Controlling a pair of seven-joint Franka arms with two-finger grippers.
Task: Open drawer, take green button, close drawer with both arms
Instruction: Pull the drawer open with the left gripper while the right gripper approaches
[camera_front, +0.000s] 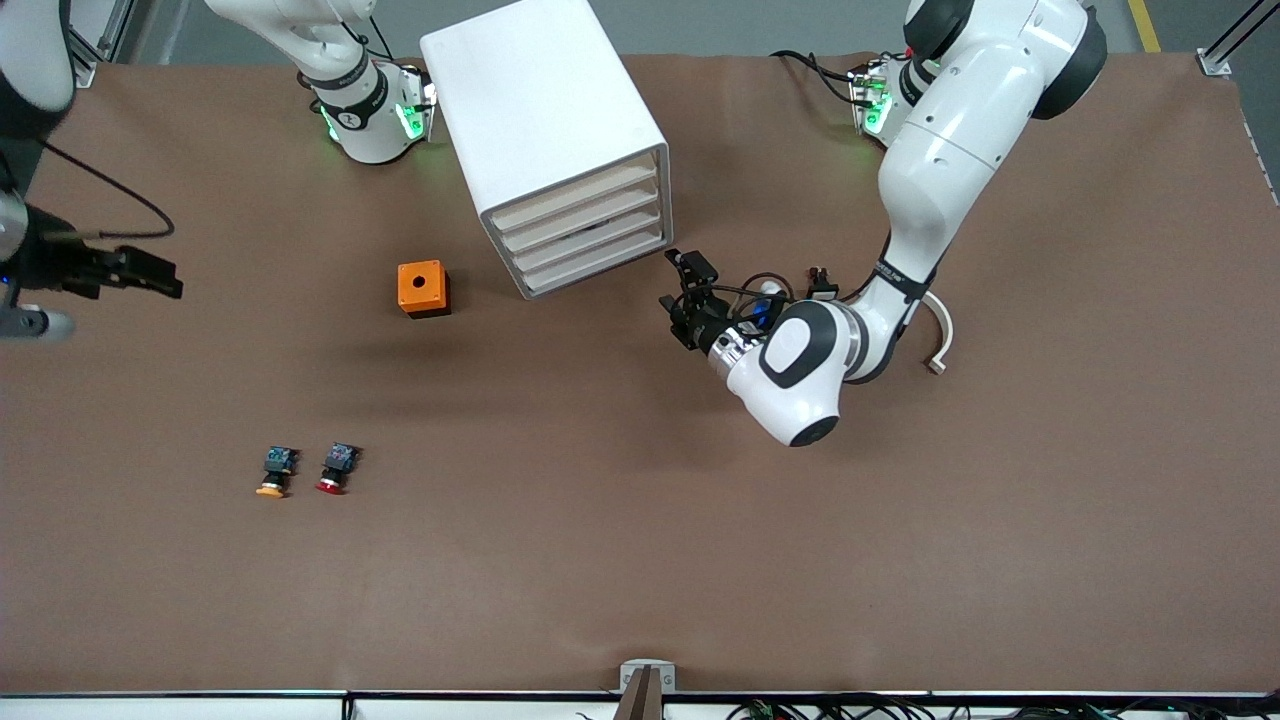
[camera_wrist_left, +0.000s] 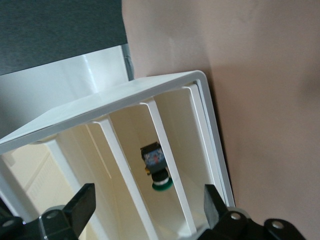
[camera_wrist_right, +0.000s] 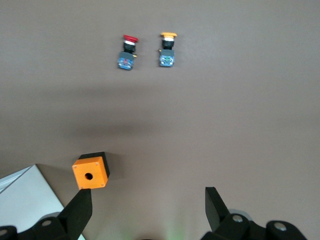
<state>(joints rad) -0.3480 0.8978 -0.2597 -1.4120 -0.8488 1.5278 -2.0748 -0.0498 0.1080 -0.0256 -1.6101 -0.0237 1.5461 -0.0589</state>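
Pictured at the table: white drawer cabinet (camera_front: 560, 140) standing near the robots' bases, its four drawer fronts facing the left arm's end and toward the front camera. Left gripper (camera_front: 688, 298) poised just in front of the lower drawer fronts, fingers (camera_wrist_left: 82, 202) spread wide, holding nothing. Seen from the left wrist, looking into the cabinet past its white dividers: green-capped button (camera_wrist_left: 156, 167) lying inside one compartment, cap toward the gripper, bluish block deeper in. Not visible at all from the front camera.

Right gripper (camera_front: 130, 268) moving high over the right arm's end of the table, fingers (camera_wrist_right: 77, 212) wide apart and empty, camera looking down on an orange box (camera_front: 423, 288), a red-capped button (camera_front: 337, 467) and an orange-capped button (camera_front: 275, 472), the two buttons side by side, well nearer the front camera than the box.

Risks from here, as a judgement: light cabinet, unbraced, liable to slide or twist under a one-handed pull. Narrow slots between dividers, so a spread finger likely to strike one on the way in. Small button, rounded cap, easily nudged deeper or squirted out of a pinch. Two look-alike buttons out on the open table, tempting the wrong pick.
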